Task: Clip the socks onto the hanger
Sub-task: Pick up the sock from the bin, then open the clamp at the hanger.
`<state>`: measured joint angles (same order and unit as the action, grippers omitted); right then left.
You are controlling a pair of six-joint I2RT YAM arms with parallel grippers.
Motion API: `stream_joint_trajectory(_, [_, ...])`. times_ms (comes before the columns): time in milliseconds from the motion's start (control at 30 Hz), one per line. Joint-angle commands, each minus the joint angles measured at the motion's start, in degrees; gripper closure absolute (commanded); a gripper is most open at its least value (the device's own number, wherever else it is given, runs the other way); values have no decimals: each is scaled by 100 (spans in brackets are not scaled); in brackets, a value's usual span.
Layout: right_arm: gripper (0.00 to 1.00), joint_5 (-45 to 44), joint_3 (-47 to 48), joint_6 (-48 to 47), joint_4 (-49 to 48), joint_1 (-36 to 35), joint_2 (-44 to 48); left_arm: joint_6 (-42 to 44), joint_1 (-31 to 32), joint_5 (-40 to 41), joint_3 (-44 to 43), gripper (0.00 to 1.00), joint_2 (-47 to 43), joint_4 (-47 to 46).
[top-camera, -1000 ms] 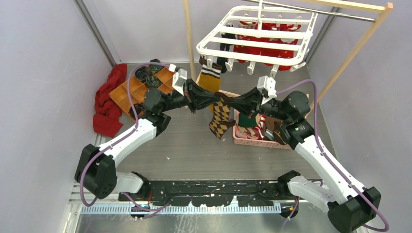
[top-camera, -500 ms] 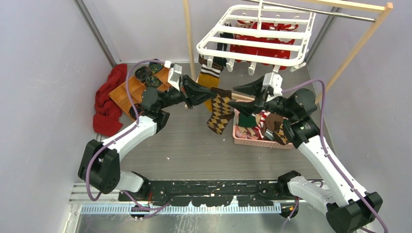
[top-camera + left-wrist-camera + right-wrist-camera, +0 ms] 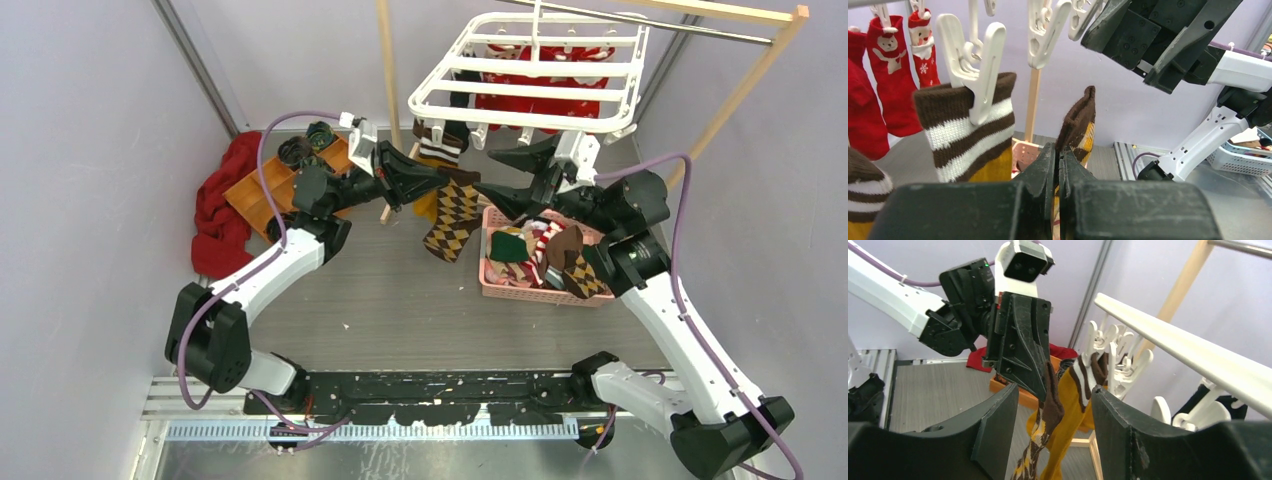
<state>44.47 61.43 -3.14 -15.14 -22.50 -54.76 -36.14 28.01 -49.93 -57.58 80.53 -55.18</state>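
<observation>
Left hand [image 3: 438,181] clamped on brown cuff of argyle sock [image 3: 452,215], below hanger [image 3: 520,117]. Right hand [image 3: 492,172] fingers apart, empty, just right of sock

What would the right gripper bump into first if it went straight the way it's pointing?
Probably the brown argyle sock that the left gripper pinches; it hangs straight ahead of the open right gripper, though depth is unclear.
</observation>
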Motion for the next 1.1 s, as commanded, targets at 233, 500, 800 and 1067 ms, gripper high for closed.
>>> stream_joint_trajectory(233, [39, -1241, 466, -178, 32, -148, -257, 509, 306, 355, -735, 100, 371, 297])
stream_joint_trajectory(500, [36, -1540, 543, -226, -71, -191, -383, 865, 451, 813, -1035, 100, 628, 587])
stream_joint_trajectory(800, [28, -1722, 513, -350, 19, -201, -372, 915, 460, 1262, -1249, 100, 887, 547])
stream_joint_trajectory(1067, [11, -1643, 498, -167, 115, -12, -224, 836, 453, 1364, -1384, 100, 1053, 468])
